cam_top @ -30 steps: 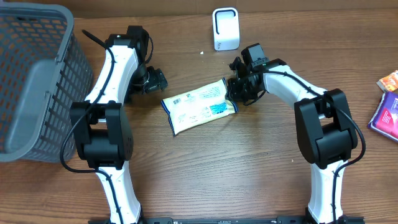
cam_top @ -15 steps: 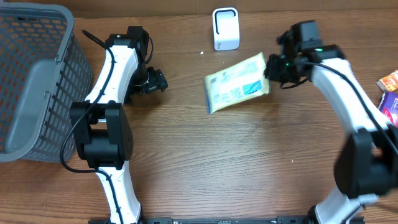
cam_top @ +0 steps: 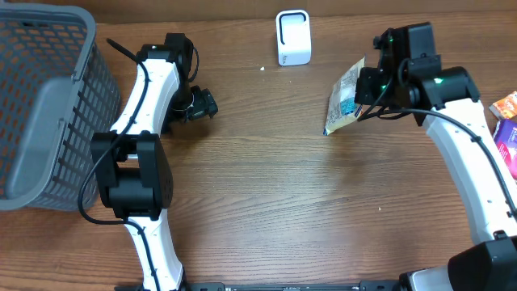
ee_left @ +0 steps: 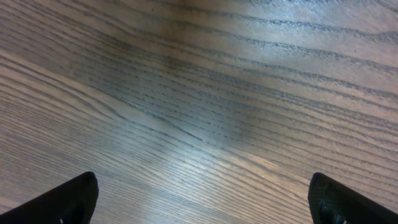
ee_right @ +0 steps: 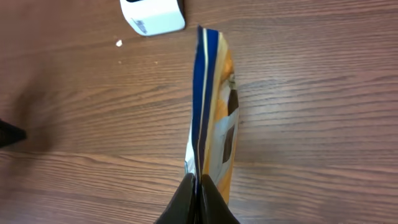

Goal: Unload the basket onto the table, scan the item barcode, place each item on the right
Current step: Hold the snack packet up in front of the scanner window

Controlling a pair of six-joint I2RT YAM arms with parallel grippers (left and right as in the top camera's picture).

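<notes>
**Step in hand.** The right arm is turning the item over. The packet (cam_top: 342, 99) is hanging clear of the counter (cam_top: 283, 202), to the right of the white scanner (cam_top: 292, 38) and apart from it. It is showing a printed face at a slant to the overhead camera. The wrist view is looking along its sealed seam, with the scanner at the top left corner. No barcode is showing in any view, so which face is carrying it cannot be told.

**Next move, as judged.** The packet is not yet squarely facing the scanner's window. The arm will likely lay it back on the counter, other face up. It should then let go of the packet. The film looks thin and glossy, so the packet may be flexing or swinging under a pinch at one end.

**Right claw** (cam_top: 363, 90). The jaws are pressing together on the packet's end seam, with almost no gap between them. Only the thin film is sitting between the pads.

**Left claw** (cam_top: 212, 105). The jaws are standing fully apart, holding nothing and hovering low over bare counter beside the grey basket (cam_top: 56, 121). Whether the tips are touching the wood cannot be told.

**Other items.** Two further packets (cam_top: 502, 137) are lying at the right edge.
</notes>
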